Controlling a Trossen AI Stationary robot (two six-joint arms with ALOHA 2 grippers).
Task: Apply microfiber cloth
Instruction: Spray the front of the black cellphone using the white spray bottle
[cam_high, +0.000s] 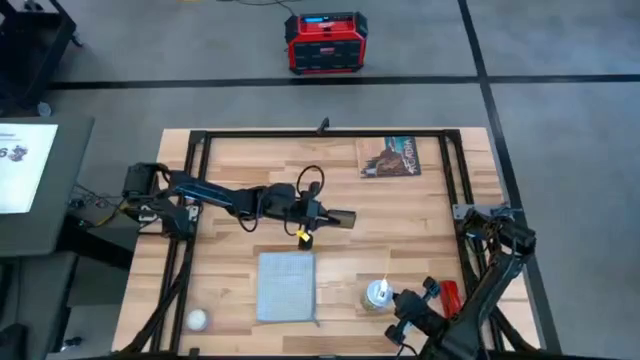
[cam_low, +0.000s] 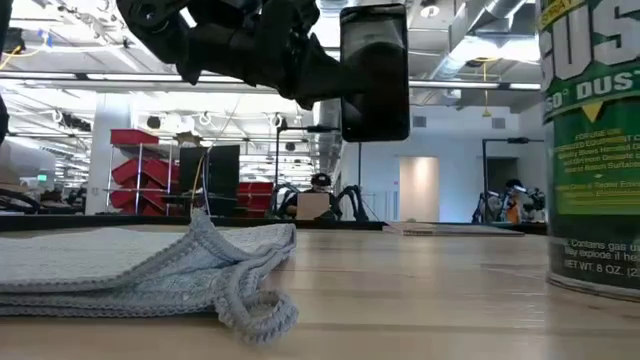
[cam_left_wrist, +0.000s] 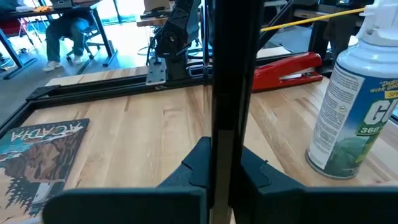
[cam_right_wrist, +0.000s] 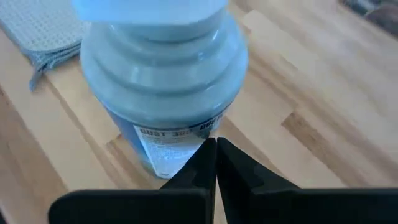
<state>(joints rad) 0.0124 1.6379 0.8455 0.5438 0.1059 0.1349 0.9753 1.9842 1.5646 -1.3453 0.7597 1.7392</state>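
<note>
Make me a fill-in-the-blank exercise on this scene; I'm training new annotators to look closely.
The left hand grips a black ____ above the table.
The microfiber cloth lies untouched between the spray can and the white ____.
The right hand, beside the can, has its fingers ____.
Missing: phone; ball; shut.

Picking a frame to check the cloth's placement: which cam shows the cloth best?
High view: the whole cloth lies flat on the table, all edges visible, below the left gripper. Low view shows only its near edge and a rumpled corner. Right wrist view catches one corner. Left wrist view shows none.
</note>
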